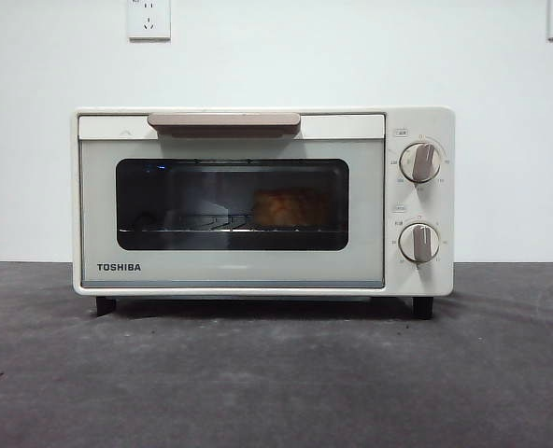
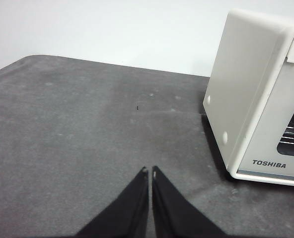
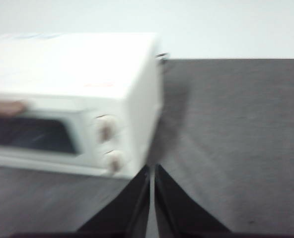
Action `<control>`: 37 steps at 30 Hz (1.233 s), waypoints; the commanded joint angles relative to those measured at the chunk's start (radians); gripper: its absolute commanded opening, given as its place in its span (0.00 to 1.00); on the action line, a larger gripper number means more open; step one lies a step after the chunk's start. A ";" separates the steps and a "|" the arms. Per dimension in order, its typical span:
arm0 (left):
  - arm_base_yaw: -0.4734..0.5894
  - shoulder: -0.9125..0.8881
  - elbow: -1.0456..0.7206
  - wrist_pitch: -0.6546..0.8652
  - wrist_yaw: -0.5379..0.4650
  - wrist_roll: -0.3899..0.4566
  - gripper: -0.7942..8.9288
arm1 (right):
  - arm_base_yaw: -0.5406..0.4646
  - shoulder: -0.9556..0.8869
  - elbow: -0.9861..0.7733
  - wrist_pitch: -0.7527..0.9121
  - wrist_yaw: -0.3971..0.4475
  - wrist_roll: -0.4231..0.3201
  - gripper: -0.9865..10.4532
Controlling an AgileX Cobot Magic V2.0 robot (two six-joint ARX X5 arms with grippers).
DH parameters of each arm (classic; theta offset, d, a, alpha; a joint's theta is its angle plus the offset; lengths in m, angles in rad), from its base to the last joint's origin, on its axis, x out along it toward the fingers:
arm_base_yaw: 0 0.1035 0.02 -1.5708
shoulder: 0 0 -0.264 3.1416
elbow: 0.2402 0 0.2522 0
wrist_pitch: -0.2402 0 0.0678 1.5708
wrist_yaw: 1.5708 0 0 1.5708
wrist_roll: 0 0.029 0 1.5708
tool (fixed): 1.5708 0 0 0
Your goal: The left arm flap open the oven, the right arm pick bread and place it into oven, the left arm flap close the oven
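The golden braided bread (image 1: 290,207) sat inside the shut cream boxy oven (image 1: 230,271), task seemingly done; left gripper (image 2: 150,172) and right gripper (image 3: 152,168) fingers clenched empty, flanking at nine and three o'clock.

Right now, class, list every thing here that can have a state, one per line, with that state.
oven: door shut, upright on the table
bread: inside the oven, on the wire rack
left claw: shut, holding nothing
right claw: shut, holding nothing
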 commanded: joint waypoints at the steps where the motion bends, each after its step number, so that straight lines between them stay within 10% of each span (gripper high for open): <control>1: 0.001 0.000 -0.021 0.012 -0.003 0.012 0.10 | -0.119 -0.056 -0.163 0.200 0.005 -0.070 0.10; 7: 0.001 0.000 -0.021 0.012 -0.003 0.012 0.10 | -0.350 -0.195 -0.494 0.497 -0.117 -0.089 0.10; 17: 0.001 0.000 -0.021 0.012 -0.003 0.012 0.10 | -0.473 -0.322 -0.664 0.503 -0.313 -0.295 0.10; 37: 0.001 0.000 -0.021 0.012 -0.003 0.012 0.10 | -0.508 -0.375 -0.706 0.474 -0.310 -0.271 0.10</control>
